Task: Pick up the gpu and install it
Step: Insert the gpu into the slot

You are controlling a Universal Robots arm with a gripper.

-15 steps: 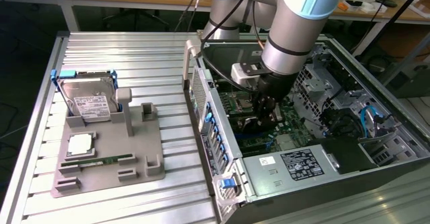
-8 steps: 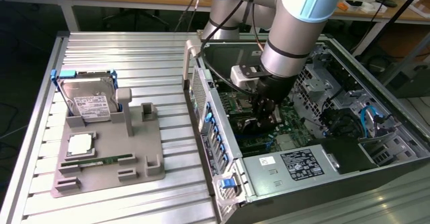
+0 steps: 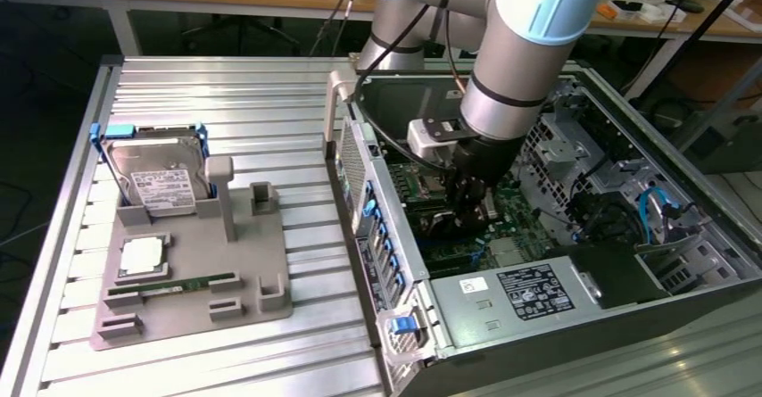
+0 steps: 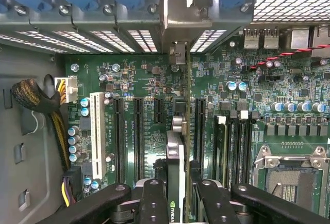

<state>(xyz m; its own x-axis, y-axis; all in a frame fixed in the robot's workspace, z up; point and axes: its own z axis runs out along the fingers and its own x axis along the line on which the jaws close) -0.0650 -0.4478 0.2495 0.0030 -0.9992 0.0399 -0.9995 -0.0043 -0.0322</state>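
Inside the open computer case, we see the gripper clenched on the gpu, the card held edge-on between its black fingers. Just beyond the fingertips lie the motherboard and its dark expansion slots, the card's bracket reaching toward the rear slot openings.

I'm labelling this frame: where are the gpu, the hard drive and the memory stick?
gpu (image 4: 176, 182): wrist view, card edge between the hand's fingers.
hard drive (image 3: 161, 183): exterior view, white label.
memory stick (image 3: 173, 286): exterior view, middle of green strip.
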